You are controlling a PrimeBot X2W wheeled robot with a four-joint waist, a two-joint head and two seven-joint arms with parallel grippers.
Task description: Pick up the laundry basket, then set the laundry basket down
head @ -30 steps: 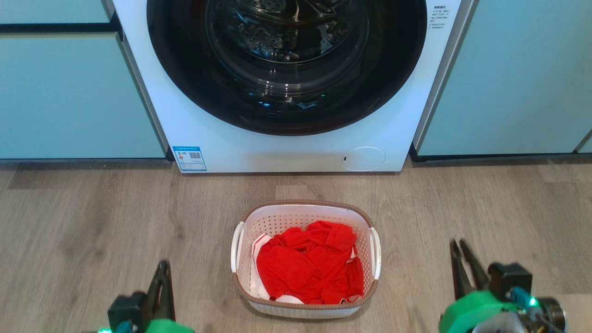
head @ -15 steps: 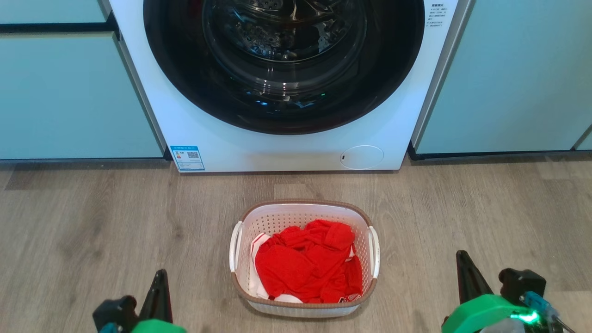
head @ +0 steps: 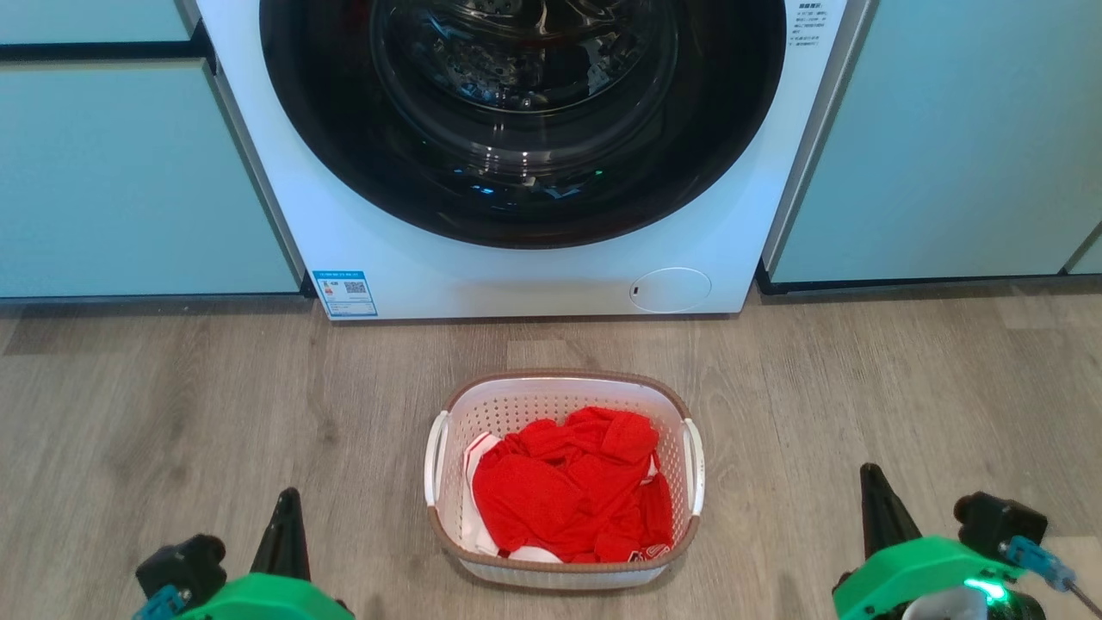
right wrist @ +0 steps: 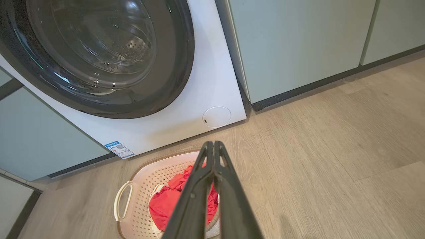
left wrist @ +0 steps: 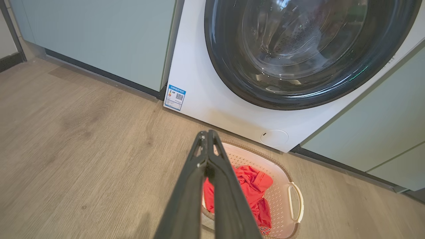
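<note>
Both claws have drawn back and outward from the laundry basket (head: 516,406). The left claw (head: 287,498) and the right claw (head: 869,472) are each pressed closed on nothing, apart from the laundry basket on either side. It sits on the floor (head: 172,413), with the washing machine (head: 516,284) behind it.

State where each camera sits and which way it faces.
Head view: on the head, facing forward and down at the laundry basket before the washing machine; left gripper and right gripper at bottom corners.
Left wrist view: left wrist, looking along its shut fingers; laundry basket behind them, rightward.
Right wrist view: right wrist, along its shut fingers; laundry basket behind them, leftward.
Shared by both wrist views: laundry basket, washing machine.
</note>
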